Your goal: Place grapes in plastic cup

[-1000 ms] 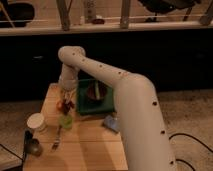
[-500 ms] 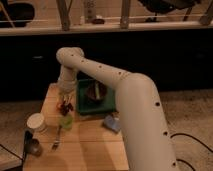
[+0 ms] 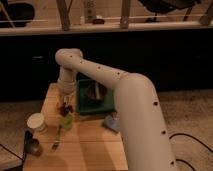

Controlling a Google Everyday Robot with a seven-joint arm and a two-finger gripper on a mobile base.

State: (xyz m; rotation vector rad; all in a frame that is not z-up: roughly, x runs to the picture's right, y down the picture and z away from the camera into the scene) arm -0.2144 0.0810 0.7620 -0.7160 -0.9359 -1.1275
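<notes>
My gripper (image 3: pixel 64 104) hangs from the white arm over the left part of the wooden table (image 3: pixel 95 150). It is shut on the grapes (image 3: pixel 64 106), a small dark purple-red cluster at its tip. The clear, greenish plastic cup (image 3: pixel 66 122) stands upright directly below the grapes, its rim just under them. The fingers are mostly hidden behind the wrist and the cluster.
A green tray (image 3: pixel 83 105) with a dark bowl (image 3: pixel 95 92) sits right of the gripper. A white cup (image 3: pixel 36 122) stands left of the plastic cup. A fork (image 3: pixel 56 141) and a black object (image 3: pixel 31 146) lie at the front left, a blue item (image 3: pixel 111 123) at the right.
</notes>
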